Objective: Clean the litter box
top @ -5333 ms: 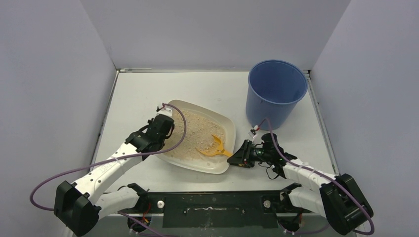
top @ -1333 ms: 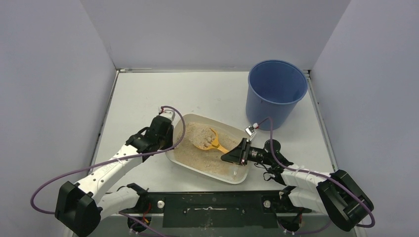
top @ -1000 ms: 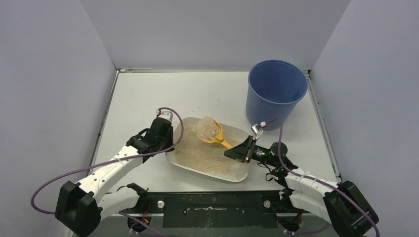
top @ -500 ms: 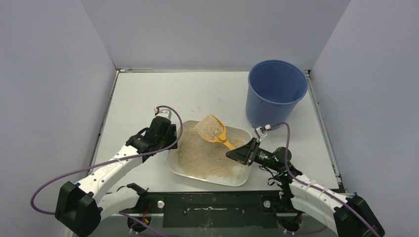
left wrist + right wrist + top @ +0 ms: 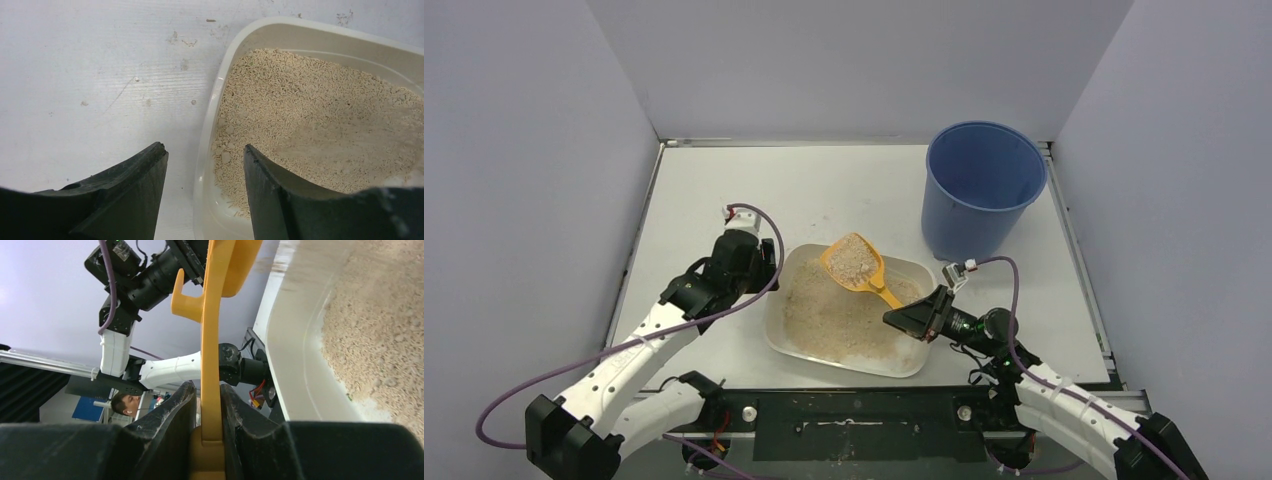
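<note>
Left end effector straddles the litter box rim, jaws apart, seemingly not touching; right end effector clamps the scoop.

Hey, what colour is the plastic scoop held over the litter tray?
Orange. The plastic scoop, loaded with litter, shows best in the top external view.

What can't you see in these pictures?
- Top view: whether the scoop carries clumps or only litter; too small.
- Right wrist view: the scoop's bowl, cut off by the top edge.
- Left wrist view: the litter box's right part, cut off by the right edge and the left gripper.
</note>
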Controlling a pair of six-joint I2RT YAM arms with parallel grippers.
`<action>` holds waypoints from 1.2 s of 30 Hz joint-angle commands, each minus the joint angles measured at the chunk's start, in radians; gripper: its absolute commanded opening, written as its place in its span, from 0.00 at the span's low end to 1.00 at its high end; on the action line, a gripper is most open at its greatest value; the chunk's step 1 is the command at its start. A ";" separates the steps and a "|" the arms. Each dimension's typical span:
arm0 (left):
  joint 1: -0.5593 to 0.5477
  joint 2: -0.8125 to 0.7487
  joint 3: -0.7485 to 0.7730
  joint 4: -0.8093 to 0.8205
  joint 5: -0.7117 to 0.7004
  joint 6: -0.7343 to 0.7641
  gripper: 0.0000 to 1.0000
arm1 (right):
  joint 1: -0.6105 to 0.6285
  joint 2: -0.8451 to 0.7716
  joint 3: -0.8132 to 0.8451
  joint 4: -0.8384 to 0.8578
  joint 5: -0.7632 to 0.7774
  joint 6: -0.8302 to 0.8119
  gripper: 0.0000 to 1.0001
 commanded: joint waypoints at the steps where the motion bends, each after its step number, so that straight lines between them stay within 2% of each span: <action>1: 0.005 -0.029 0.031 -0.006 -0.034 0.019 0.55 | 0.031 -0.013 0.039 0.060 -0.037 -0.027 0.00; 3: 0.005 -0.036 0.018 -0.003 -0.041 0.018 0.55 | 0.012 -0.082 0.042 -0.095 0.029 -0.057 0.00; 5: 0.005 -0.042 0.010 -0.002 -0.045 0.018 0.55 | 0.027 -0.127 -0.004 -0.025 0.079 0.001 0.00; 7: 0.005 -0.048 0.004 -0.010 -0.052 0.019 0.55 | 0.042 -0.104 0.014 -0.010 0.022 -0.009 0.00; 8: 0.004 -0.055 -0.001 -0.011 -0.056 0.017 0.55 | 0.042 -0.104 0.047 -0.086 -0.003 -0.047 0.00; 10: 0.004 -0.060 -0.006 -0.002 -0.053 0.018 0.55 | 0.032 -0.153 0.078 -0.258 0.055 -0.097 0.00; 13: 0.003 -0.056 0.005 -0.007 -0.051 0.023 0.56 | 0.047 -0.130 0.011 0.014 0.035 0.019 0.00; 14: 0.004 -0.056 0.004 -0.013 -0.056 0.023 0.56 | 0.049 -0.100 0.028 0.021 -0.006 0.011 0.00; 15: 0.003 -0.058 0.003 -0.014 -0.057 0.023 0.55 | 0.049 -0.093 0.053 -0.043 -0.032 -0.025 0.00; 17: 0.004 -0.060 -0.004 -0.003 -0.052 0.025 0.55 | 0.039 -0.147 0.072 -0.212 0.041 -0.070 0.00; 19: 0.003 -0.058 -0.002 -0.004 -0.047 0.028 0.55 | 0.050 -0.145 0.025 -0.087 0.073 -0.013 0.00; 21: 0.003 -0.059 -0.003 -0.008 -0.054 0.027 0.56 | 0.065 -0.090 0.045 -0.026 0.002 -0.014 0.00; 22: 0.003 -0.061 -0.008 -0.003 -0.053 0.026 0.56 | 0.063 -0.090 0.090 -0.113 -0.014 -0.052 0.00; 24: 0.003 -0.064 -0.012 0.005 -0.049 0.028 0.56 | 0.052 -0.136 0.110 -0.302 0.073 -0.114 0.00; 26: 0.003 -0.061 -0.009 0.003 -0.051 0.030 0.56 | 0.060 -0.119 0.040 -0.056 0.051 -0.006 0.00; 27: 0.003 -0.061 -0.009 -0.002 -0.055 0.029 0.56 | 0.066 -0.087 0.035 0.009 0.014 0.012 0.00; 28: 0.003 -0.065 -0.011 -0.002 -0.055 0.028 0.56 | 0.065 -0.067 0.054 -0.036 -0.022 -0.015 0.00; 30: 0.003 -0.071 -0.019 0.009 -0.053 0.028 0.56 | 0.062 -0.106 0.096 -0.256 0.041 -0.091 0.00; 33: 0.002 -0.070 -0.017 0.003 -0.053 0.029 0.56 | 0.063 -0.146 0.052 -0.125 0.072 -0.031 0.00; 36: 0.001 -0.078 -0.023 0.013 -0.053 0.028 0.56 | 0.066 -0.125 0.111 -0.222 0.050 -0.089 0.00</action>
